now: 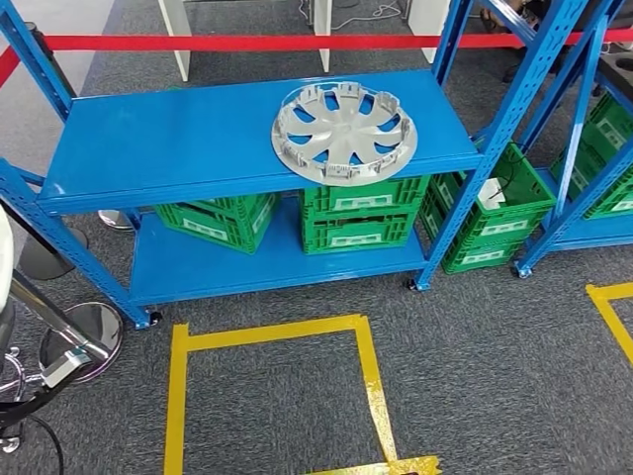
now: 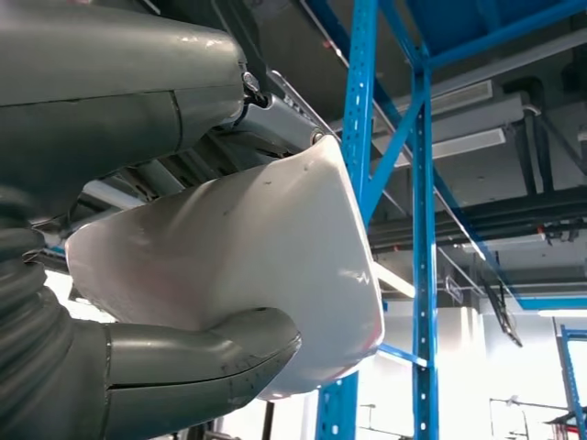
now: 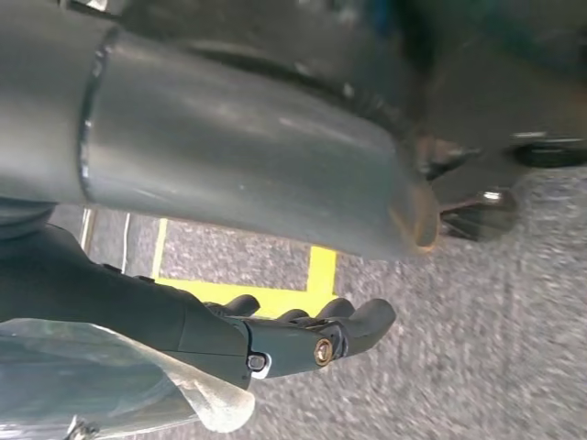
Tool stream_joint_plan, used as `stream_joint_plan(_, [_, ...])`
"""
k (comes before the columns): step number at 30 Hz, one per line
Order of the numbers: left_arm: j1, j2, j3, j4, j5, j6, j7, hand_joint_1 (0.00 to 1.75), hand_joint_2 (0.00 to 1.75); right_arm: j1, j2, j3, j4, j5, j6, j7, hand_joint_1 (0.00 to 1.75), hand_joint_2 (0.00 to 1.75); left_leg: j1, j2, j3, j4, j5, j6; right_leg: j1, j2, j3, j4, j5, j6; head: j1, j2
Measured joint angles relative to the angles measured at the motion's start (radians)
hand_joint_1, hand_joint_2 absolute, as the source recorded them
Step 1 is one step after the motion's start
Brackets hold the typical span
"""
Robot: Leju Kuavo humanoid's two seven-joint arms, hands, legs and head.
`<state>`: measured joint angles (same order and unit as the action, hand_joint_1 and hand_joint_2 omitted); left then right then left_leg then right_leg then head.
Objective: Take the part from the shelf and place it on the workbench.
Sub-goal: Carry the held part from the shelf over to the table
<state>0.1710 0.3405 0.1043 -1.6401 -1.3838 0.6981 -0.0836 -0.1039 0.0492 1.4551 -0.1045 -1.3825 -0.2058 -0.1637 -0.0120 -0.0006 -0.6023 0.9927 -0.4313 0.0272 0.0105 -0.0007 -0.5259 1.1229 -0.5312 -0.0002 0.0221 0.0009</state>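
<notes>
Approach step, nothing grasped yet. The part (image 1: 344,134), a silver hubcap-like disc lying inner side up, sits on the top board of the blue shelf (image 1: 179,139), toward its right end, front edge just over the board lip. No hand touches it. Workbench not visible from here.

Left hand (image 2: 138,302): the wrist view has the grey thumb and upper fingers bracketing a white rounded shell, which looks like the robot's own body cover, not the part. Contact is unclear, so I cannot tell if it is apart or closed. Right hand (image 3: 304,339): dark fingers extended fairly straight over grey carpet, nothing in them, reads as apart and empty.

Next move, as I judge it: raise both arms to the top board and take the disc by its rim, probably from both sides since it is wide and flat. The robot may need to step closer, toward the yellow tape square (image 1: 276,386) on the floor.

View differences: the head view gives the part, shelf, green crates (image 1: 358,213) beneath and the red barrier tape (image 1: 246,43). The left wrist view adds shelf uprights and ceiling. The right wrist view adds carpet and a bit of yellow tape.
</notes>
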Motion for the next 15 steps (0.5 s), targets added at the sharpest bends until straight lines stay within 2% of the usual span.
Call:
stream_joint_plan(1, [-0.005, -0.001, -0.001, 0.002, 0.0, 0.0, 0.0, 1.75, 1.75, -0.002, -0.002, 0.0, 0.001, 0.0, 0.0, 0.0, 0.0, 0.0, -0.001, 0.0, -0.006, 0.001, 0.01, -0.002, 0.007, 0.0, 0.054, -0.081, -0.007, -0.012, 0.0, 0.0])
stream_joint_plan(2, [-0.01, -0.002, -0.002, 0.005, 0.0, 0.0, 0.0, 1.75, 1.75, -0.003, -0.004, 0.0, 0.002, 0.0, 0.0, -0.001, 0.0, 0.0, 0.0, 0.001, -0.011, 0.0, 0.021, -0.006, 0.014, 0.001, 0.092, -0.143, -0.018, -0.019, 0.0, 0.0])
stream_joint_plan(3, [-0.017, -0.003, -0.003, 0.008, -0.001, 0.0, 0.0, 1.75, 1.75, -0.004, -0.005, 0.0, 0.002, 0.0, -0.001, -0.001, 0.0, 0.0, 0.0, 0.002, -0.016, -0.001, 0.032, -0.01, 0.018, 0.0, 0.11, -0.179, -0.025, -0.021, 0.0, 0.0])
stream_joint_plan(4, [-0.022, -0.003, -0.004, 0.012, -0.002, 0.0, 0.0, 1.75, 1.75, -0.005, -0.004, 0.0, 0.002, 0.0, -0.001, 0.0, 0.0, 0.0, 0.001, 0.002, -0.022, -0.004, 0.043, -0.015, 0.017, -0.001, 0.108, -0.195, -0.022, -0.02, 0.001, 0.0])
stream_joint_plan(5, [-0.026, -0.003, -0.006, 0.016, -0.004, -0.001, 0.0, 1.75, 1.75, -0.005, -0.003, 0.0, 0.001, 0.0, 0.0, 0.0, 0.0, 0.0, 0.002, 0.002, -0.029, -0.003, 0.041, -0.02, 0.015, -0.002, 0.103, -0.2, -0.012, -0.02, 0.001, 0.0])
stream_joint_plan(6, [-0.031, -0.003, -0.007, 0.02, -0.005, -0.001, 0.0, 1.75, 1.75, -0.004, -0.003, 0.0, 0.001, 0.0, -0.001, 0.001, 0.0, 0.0, 0.003, 0.001, -0.037, 0.009, 0.021, -0.026, 0.012, -0.004, 0.097, -0.204, 0.0, -0.023, 0.0, 0.0])
stream_joint_plan(7, [-0.034, -0.003, -0.008, 0.024, -0.006, -0.001, 0.0, 1.75, 1.75, -0.003, -0.003, 0.0, 0.001, 0.0, -0.001, 0.002, 0.0, 0.0, 0.004, 0.0, -0.047, 0.04, -0.017, -0.032, 0.008, -0.006, 0.087, -0.206, 0.012, -0.026, -0.002, 0.0])
stream_joint_plan(9, [-0.041, -0.003, -0.011, 0.033, -0.006, -0.001, 0.0, 1.75, 1.75, -0.001, -0.003, 0.0, 0.001, 0.0, 0.0, 0.002, 0.0, 0.0, 0.014, 0.0, -0.073, 0.159, -0.119, -0.046, 0.005, -0.01, 0.056, -0.193, 0.031, -0.031, -0.005, 0.0])
stream_joint_plan(10, [-0.044, -0.004, -0.013, 0.037, -0.005, -0.002, 0.0, 1.75, 1.75, -0.001, -0.003, 0.0, 0.001, 0.0, 0.0, 0.002, 0.0, 0.0, 0.019, 0.0, -0.082, 0.224, -0.151, -0.052, 0.005, -0.012, 0.036, -0.182, 0.038, -0.031, -0.006, 0.0])
stream_joint_plan(11, [-0.046, -0.004, -0.016, 0.043, -0.005, -0.002, 0.0, 1.75, 1.75, 0.0, -0.003, 0.0, 0.001, -0.001, 0.001, 0.003, 0.0, 0.0, 0.024, 0.0, -0.083, 0.27, -0.161, -0.058, 0.003, -0.013, 0.014, -0.169, 0.045, -0.029, -0.006, 0.0])
stream_joint_plan(12, [-0.05, -0.004, -0.019, 0.048, -0.004, -0.003, 0.001, 1.75, 1.75, 0.0, -0.003, 0.0, 0.001, -0.002, 0.002, 0.003, 0.0, 0.0, 0.028, 0.0, -0.072, 0.287, -0.148, -0.064, 0.001, -0.013, -0.009, -0.156, 0.05, -0.026, -0.006, 0.0])
stream_joint_plan(13, [-0.055, -0.004, -0.022, 0.052, -0.004, -0.004, 0.001, 1.75, 1.75, 0.0, -0.003, 0.0, 0.001, -0.002, 0.002, 0.004, 0.0, 0.0, 0.032, 0.0, -0.046, 0.268, -0.122, -0.07, -0.002, -0.014, -0.031, -0.142, 0.055, -0.022, -0.006, 0.0])
stream_joint_plan(14, [-0.062, -0.004, -0.026, 0.056, -0.004, -0.005, 0.002, 1.75, 1.75, 0.0, -0.003, 0.0, 0.001, -0.004, 0.002, 0.005, 0.0, 0.0, 0.037, 0.0, -0.006, 0.219, -0.098, -0.075, -0.005, -0.015, -0.052, -0.127, 0.06, -0.016, -0.006, 0.0])
stream_joint_plan(15, [-0.07, -0.004, -0.03, 0.06, -0.003, -0.006, 0.003, 1.75, 1.75, 0.0, -0.003, 0.0, 0.001, -0.005, 0.003, 0.006, 0.0, 0.0, 0.038, 0.0, 0.038, 0.154, -0.091, -0.08, -0.007, -0.015, -0.072, -0.113, 0.064, -0.011, -0.007, 0.0])
